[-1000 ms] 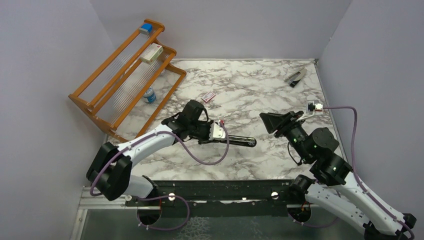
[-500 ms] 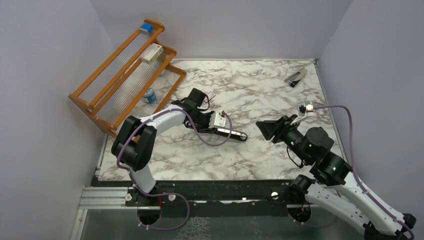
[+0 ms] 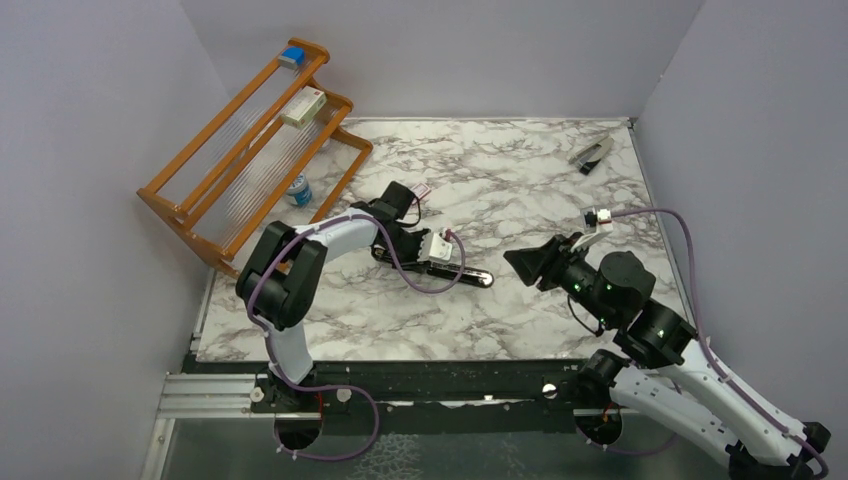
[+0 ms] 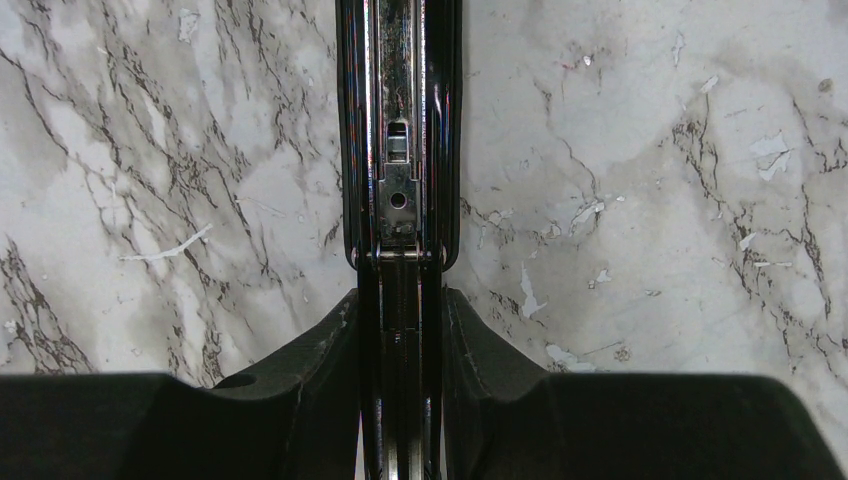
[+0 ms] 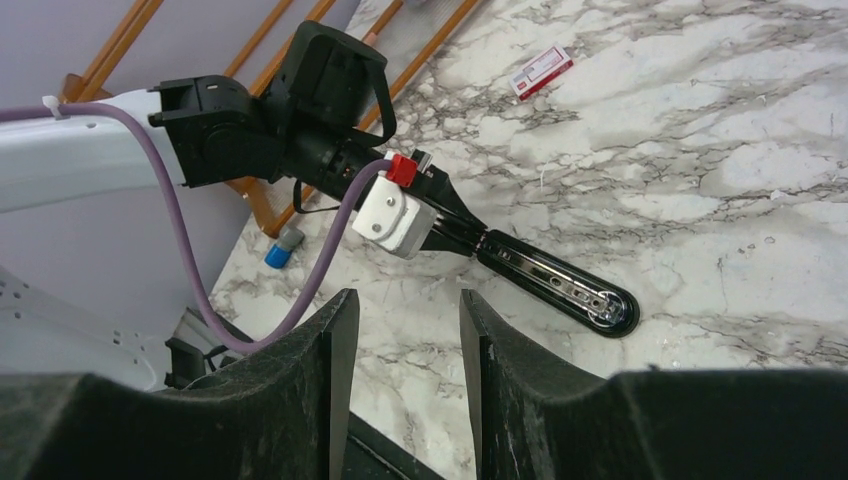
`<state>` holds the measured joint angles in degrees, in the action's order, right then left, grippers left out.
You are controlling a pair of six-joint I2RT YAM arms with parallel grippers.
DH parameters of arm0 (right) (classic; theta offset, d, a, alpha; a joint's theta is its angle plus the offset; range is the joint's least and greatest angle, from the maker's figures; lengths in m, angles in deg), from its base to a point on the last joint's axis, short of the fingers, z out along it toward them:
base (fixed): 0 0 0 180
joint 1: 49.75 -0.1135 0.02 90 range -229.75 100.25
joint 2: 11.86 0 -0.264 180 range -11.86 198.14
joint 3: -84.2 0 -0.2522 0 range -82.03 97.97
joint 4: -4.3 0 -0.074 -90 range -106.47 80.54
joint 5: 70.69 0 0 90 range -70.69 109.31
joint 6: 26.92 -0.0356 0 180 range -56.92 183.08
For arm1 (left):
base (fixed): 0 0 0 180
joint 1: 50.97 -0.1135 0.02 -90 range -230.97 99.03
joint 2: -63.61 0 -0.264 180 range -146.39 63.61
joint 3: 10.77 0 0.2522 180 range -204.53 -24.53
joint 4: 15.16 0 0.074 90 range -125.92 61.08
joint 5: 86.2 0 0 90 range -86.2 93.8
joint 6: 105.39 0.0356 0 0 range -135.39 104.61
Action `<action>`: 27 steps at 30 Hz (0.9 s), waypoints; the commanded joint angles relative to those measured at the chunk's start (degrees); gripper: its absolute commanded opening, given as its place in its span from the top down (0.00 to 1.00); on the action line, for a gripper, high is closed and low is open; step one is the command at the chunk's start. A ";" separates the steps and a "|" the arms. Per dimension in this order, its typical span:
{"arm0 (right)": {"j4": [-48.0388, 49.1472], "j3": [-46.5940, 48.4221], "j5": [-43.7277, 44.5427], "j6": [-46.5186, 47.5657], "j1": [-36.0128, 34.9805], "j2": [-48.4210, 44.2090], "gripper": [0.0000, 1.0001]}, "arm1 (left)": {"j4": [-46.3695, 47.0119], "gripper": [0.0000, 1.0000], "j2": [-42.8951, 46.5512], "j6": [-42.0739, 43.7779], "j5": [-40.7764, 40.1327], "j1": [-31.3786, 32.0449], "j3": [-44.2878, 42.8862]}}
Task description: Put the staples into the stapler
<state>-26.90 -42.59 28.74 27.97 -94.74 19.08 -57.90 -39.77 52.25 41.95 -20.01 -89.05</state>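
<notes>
The black stapler (image 3: 468, 273) lies low on the marble with its silver rail facing up, seen too in the left wrist view (image 4: 400, 150) and the right wrist view (image 5: 555, 283). My left gripper (image 3: 447, 263) is shut on its rear end, and its black fingers (image 4: 320, 350) press both sides. To the right of the stapler's tip my right gripper (image 3: 522, 262) hangs open with nothing between its fingers (image 5: 335, 340). The staples' small red-and-white packet (image 5: 541, 72) lies on the table behind the left arm (image 3: 421, 190). No loose strips show.
A wooden rack (image 3: 250, 150) stands at the back left, with a white-and-red box (image 3: 303, 107) and a blue item (image 3: 291, 57) on it and a small bottle (image 3: 298, 190) below. A light grey stapler-like tool (image 3: 592, 153) lies at the back right.
My left arm has folded back and drawn the stapler leftward, toward the rack. My right gripper has drifted slightly left and nearer. Neither gripper's opening has changed.
</notes>
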 commanded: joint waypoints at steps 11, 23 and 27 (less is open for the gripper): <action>-3.91 -1.00 -0.39 -2.00 -0.09 -0.43 0.55 | 0.28 0.66 -0.70 0.27 0.68 -0.72 -3.63; -5.20 -0.57 0.19 -2.75 -0.05 -0.21 0.55 | 1.43 0.60 1.44 -0.88 0.36 -1.24 -2.20; -6.09 0.10 2.78 -2.68 -0.09 -0.63 0.55 | 3.48 0.59 4.64 -4.81 3.78 -2.42 -2.78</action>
<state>-30.94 -43.05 28.72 25.57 -94.74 19.19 -57.33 -40.38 50.81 40.88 -21.24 -90.79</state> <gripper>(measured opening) 0.451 0.403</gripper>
